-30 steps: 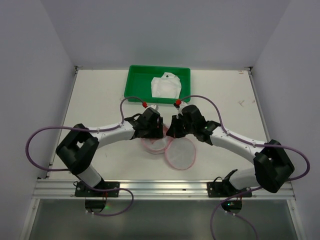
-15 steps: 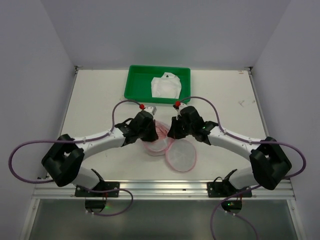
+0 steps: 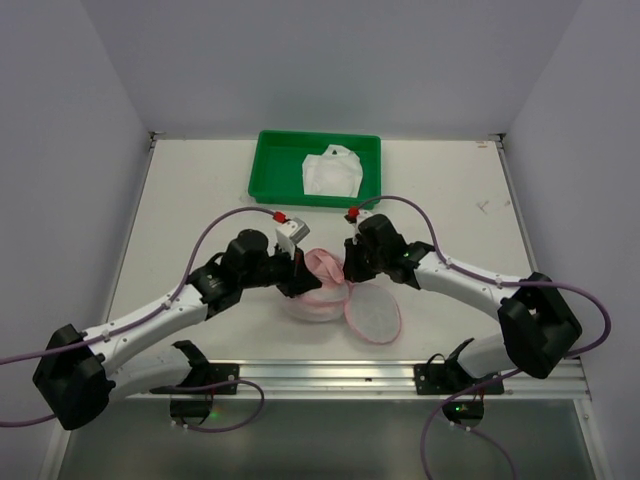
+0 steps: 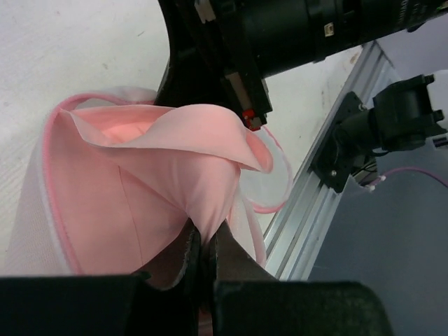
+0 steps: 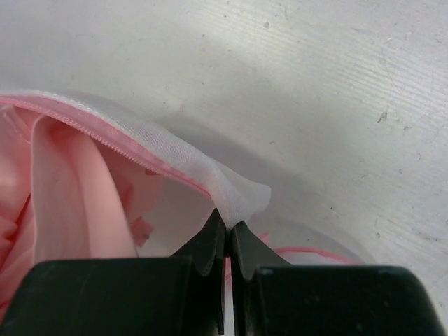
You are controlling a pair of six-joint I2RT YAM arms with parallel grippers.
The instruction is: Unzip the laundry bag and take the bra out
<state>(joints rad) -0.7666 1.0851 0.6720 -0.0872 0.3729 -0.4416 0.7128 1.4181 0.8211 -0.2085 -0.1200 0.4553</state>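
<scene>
On the white table (image 3: 200, 200), the small round white mesh laundry bag with pink zipper trim (image 3: 372, 315) is lying unzipped at centre. The soft pink fabric bra (image 4: 175, 161) is sticking up out of it, pinched in the closed left hand (image 4: 203, 245). The closed right hand (image 5: 227, 234) is gripping the bag's rim; it should be anchoring the bag while the left is lifting leftward.

White bench (image 3: 180, 190), top faintly scuffed. Green tray (image 3: 268, 170) at the far edge, centre. Laundry bag (image 3: 375, 315) mid-bench, unzipped, one mesh disc lying flat.
</scene>
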